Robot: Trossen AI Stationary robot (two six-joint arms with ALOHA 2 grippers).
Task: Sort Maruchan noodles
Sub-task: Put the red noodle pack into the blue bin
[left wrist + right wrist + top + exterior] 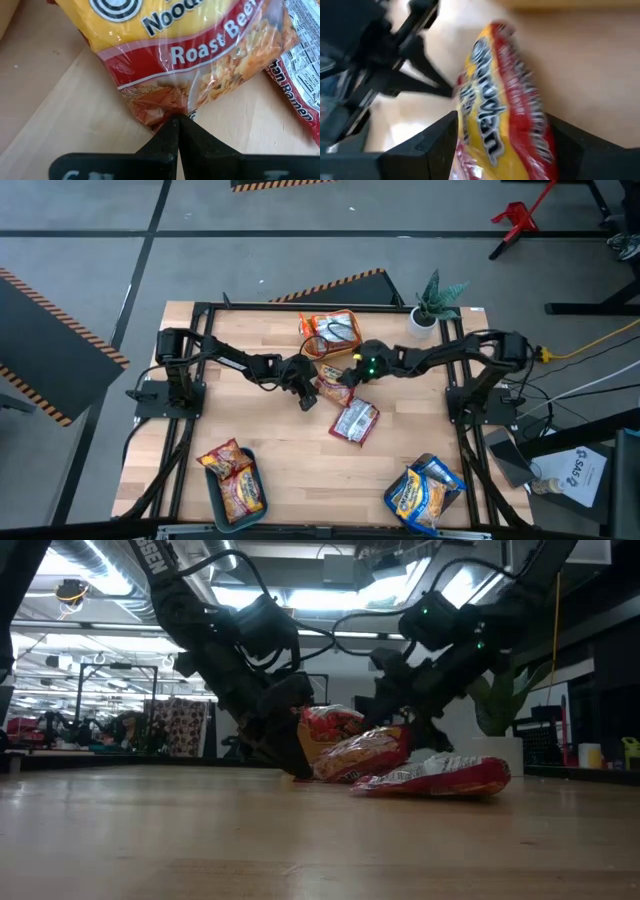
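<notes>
Glossy plastic catches the light on every packet scattered over the pale wooden bench [280, 450]. Toward the front left corner, a grey bin [218, 502] holds two orange-yellow packets [232, 475], one leaning over the bin's rim. Moving inward, the left claw [306, 397] sits low near the middle of the bench, its fingers [176, 131] pressed fully together on the crimped corner of the yellow-and-red packet [200, 55]. That wrapper shows a yellow upper field with dark lettering, a red band reading "Roast Beef" in pale letters, and a printed picture of noodles along one side. In the low view it stands tilted, one edge off the wood. Behind it, toward the far edge, an orange-yellow bin [331, 332] carries a dark cable loop across it. Just beside, the right claw [345, 378] meets the same packet from the other side; its two fingers [437, 137] stand wide apart with the packet's edge between them, though whether the fingers press on it cannot be told. A red-silver packet [354, 420] lies flat on the wood just in front, crinkled and shiny. Farther right, a teal bin [432, 505] at the front corner holds a yellow-and-blue packet and a blue one stacked loosely. A potted plant [428, 308] stands at the far right corner.
</notes>
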